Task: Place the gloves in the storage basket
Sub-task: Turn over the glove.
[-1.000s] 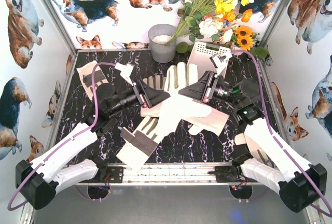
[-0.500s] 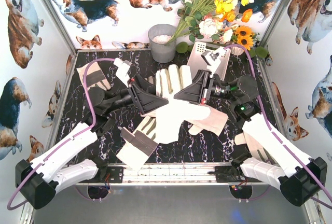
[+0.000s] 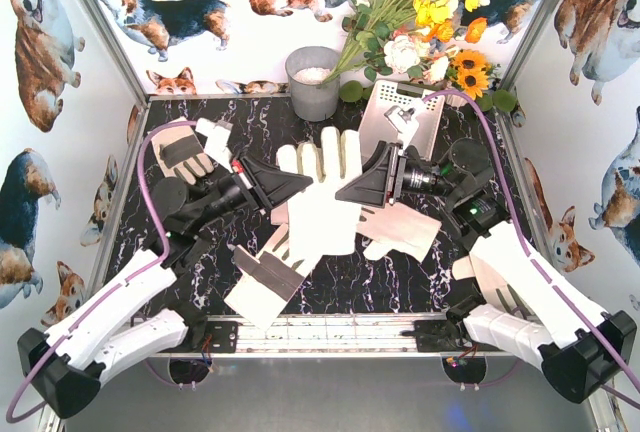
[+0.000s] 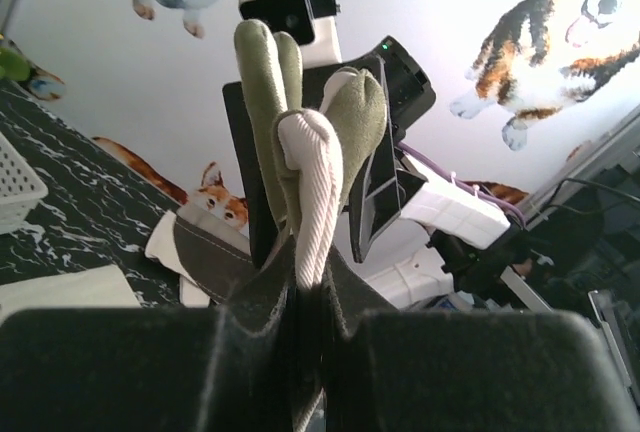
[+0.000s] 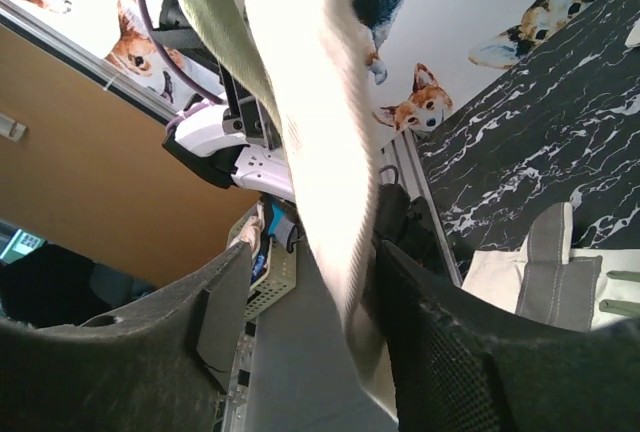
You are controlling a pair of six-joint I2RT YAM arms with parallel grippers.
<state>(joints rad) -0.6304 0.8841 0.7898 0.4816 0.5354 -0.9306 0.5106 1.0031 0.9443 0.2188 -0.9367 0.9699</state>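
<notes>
My left gripper (image 3: 303,184) clamps the white glove (image 3: 320,217); my right gripper (image 3: 342,192) stands parted. Held single-handed, it may slip before the storage basket (image 3: 385,117).

I log the held glove (image 3: 320,207) as plain cream-white from above; in the left wrist view it shows olive-green beside ribbed white. Near-left glove (image 3: 262,280): cream with dark grey panels; far-left glove (image 3: 180,152) likewise. Right glove (image 3: 408,234): cream. Storage basket (image 3: 380,112): white. Bucket (image 3: 312,82): grey. Table (image 3: 400,287): black marble, white veining. Walls (image 3: 100,102): white, with tan, black and white corgi print. Flowers (image 3: 430,12): yellow, white, orange. Cable (image 3: 141,184): purple.
</notes>
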